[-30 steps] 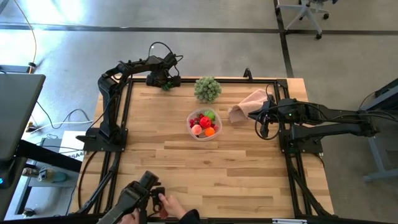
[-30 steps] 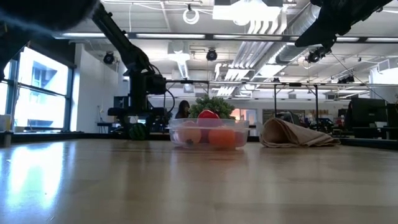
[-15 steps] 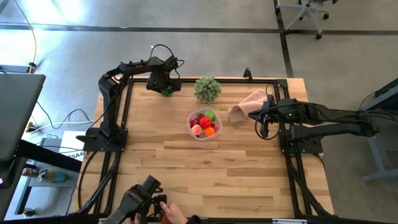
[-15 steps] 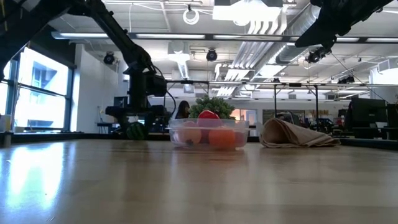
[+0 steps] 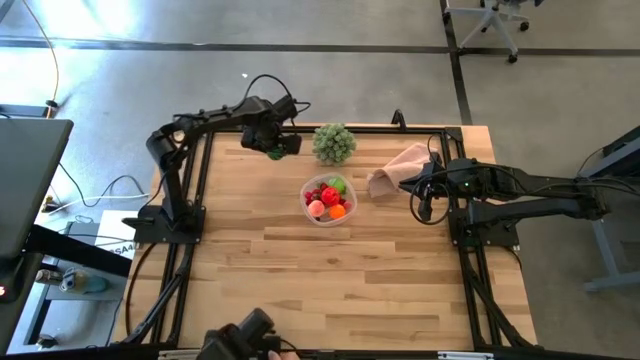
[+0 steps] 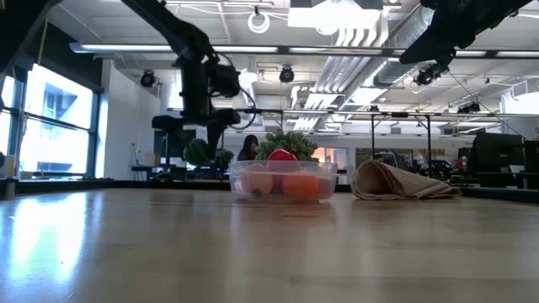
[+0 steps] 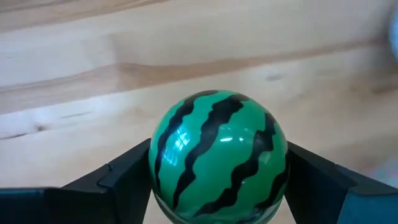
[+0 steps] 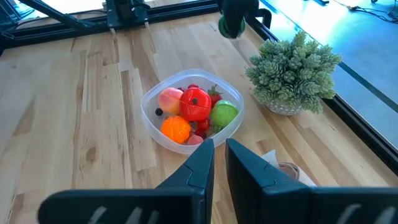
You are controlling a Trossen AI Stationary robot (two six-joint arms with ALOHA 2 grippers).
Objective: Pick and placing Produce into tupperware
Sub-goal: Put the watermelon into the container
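Observation:
My left gripper (image 5: 275, 145) is over the table's far left part, pointing down and shut on a small toy watermelon (image 7: 217, 155), green with dark stripes. In the low view this watermelon (image 6: 197, 151) hangs above the table, left of the tupperware (image 6: 282, 181). That round clear tupperware (image 5: 328, 200) rests on its base at mid-table and holds several pieces of produce, red, orange, pink and green (image 8: 193, 112). My right gripper (image 8: 219, 162) waits shut at the right side, raised above the table. My left gripper pinches the watermelon by its two opposite sides (image 7: 158, 165) between its two fingers (image 7: 124, 177). The fingers come from above, pointing down. The watermelon is lifted clear of the table (image 6: 197, 151).
A pale green leafy ball (image 5: 334, 143) stands at the far edge, just right of my left gripper. A pink cloth (image 5: 400, 168) lies crumpled right of the tupperware. A person's hand with a device (image 5: 245, 345) shows at the near edge.
My left gripper has risen and gone toward the table's right, toward the leafy ball and the tupperware. The watermelon, which stood on the table a second ago, is now lifted clear in its fingers.

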